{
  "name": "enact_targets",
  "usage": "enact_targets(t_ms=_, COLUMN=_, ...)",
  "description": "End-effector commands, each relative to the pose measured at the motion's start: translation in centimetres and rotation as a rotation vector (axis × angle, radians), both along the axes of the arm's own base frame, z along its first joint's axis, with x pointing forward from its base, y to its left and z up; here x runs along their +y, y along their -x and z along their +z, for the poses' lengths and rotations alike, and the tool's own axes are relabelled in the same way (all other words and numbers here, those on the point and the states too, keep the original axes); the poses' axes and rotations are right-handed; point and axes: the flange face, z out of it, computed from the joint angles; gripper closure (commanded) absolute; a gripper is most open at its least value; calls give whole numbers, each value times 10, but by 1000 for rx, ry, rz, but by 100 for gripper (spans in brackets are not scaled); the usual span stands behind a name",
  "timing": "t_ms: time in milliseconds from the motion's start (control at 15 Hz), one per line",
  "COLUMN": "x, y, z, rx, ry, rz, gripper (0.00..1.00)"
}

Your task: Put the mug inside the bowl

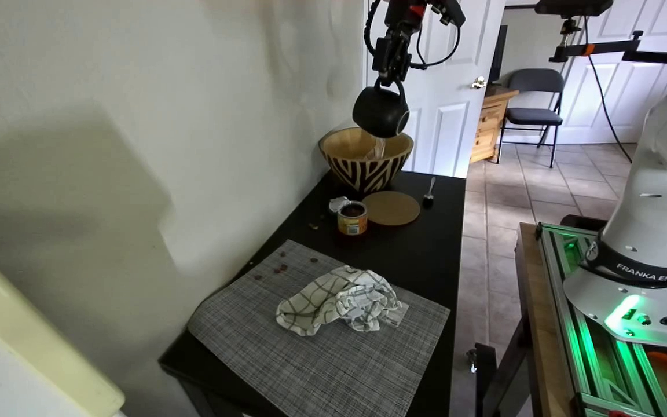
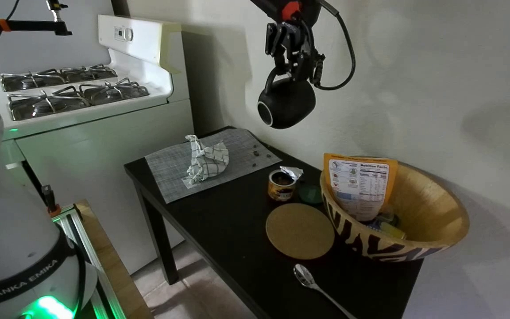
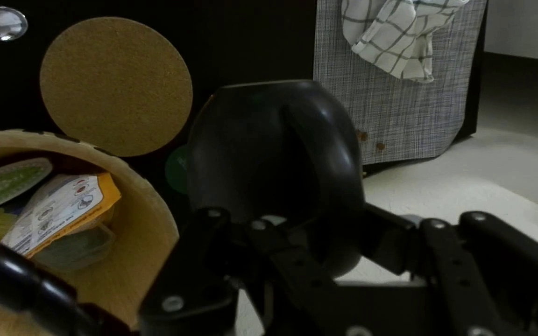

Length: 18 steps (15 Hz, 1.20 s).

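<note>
My gripper is shut on the handle of the near-black mug. The mug hangs tipped on its side, high above the table, also seen in an exterior view. In the wrist view the mug fills the middle, with its handle between the fingers; the fingertips are dark and partly hidden. The large tan bowl with dark zigzag stripes stands on the table by the wall, lower than the mug. In the wrist view the bowl lies to the left of the mug. An orange-white pouch and other packets are in the bowl.
A flat tan disc lies beside the bowl, with a spoon near it. An opened can with a peeled foil lid stands close by. A checked cloth lies on a grey placemat. The wall runs along the table.
</note>
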Motion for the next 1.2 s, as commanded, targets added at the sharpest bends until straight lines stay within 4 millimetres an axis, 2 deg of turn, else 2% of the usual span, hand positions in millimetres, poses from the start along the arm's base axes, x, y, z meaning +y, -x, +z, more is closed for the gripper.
enact_targets(t_ms=0, x=0, y=-2, z=-2, rx=6, ry=0, rz=1, gripper=100)
enact_targets(t_ms=133, x=-4, y=-10, z=-8, rx=-1, ry=19, rz=-22, gripper=100)
enact_targets(t_ms=600, x=-43, y=-64, z=-34, rx=-80, ry=35, rz=-286, gripper=100)
enact_targets(t_ms=933, x=-85, y=-97, z=-41, rx=-128, ry=18, rz=-535, gripper=100)
enact_targets(t_ms=1133, x=-114, y=-110, z=-58, rx=-137, ry=46, rz=-669, gripper=100)
